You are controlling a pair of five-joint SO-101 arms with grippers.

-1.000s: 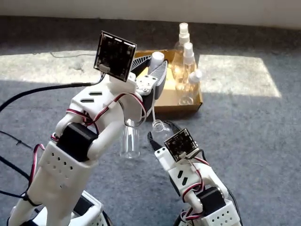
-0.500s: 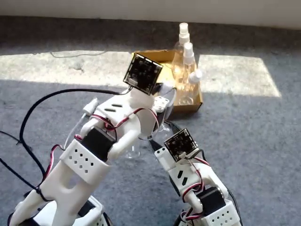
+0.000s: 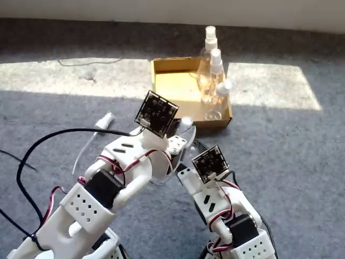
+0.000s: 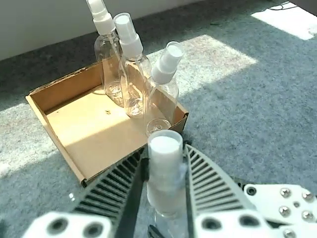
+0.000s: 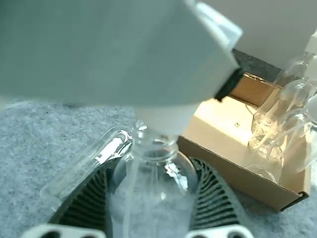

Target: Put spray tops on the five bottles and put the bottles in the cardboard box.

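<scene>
My left gripper (image 4: 166, 166) is shut on a white spray top (image 4: 166, 173), holding it upright over a clear bottle's neck. That clear bottle (image 5: 153, 193) stands between the black fingers of my right gripper (image 5: 153, 183), which is shut on it. The spray top (image 5: 158, 119) sits at the bottle's mouth. In the high view the left gripper (image 3: 185, 134) hangs just above the right gripper (image 3: 192, 154), in front of the cardboard box (image 3: 172, 86). Three capped bottles (image 3: 213, 81) stand in the box's right side. A second uncapped bottle (image 5: 84, 168) lies beside the held one.
A loose spray top with its tube (image 3: 101, 123) lies on the grey carpet left of the arms. The left arm's black cable (image 3: 59, 137) loops over the carpet. The box's left half (image 4: 89, 124) is bare cardboard.
The left arm has swung down and back from over the box, bringing the spray top onto the neck of the bottle in the right gripper. The right arm has stayed put.
</scene>
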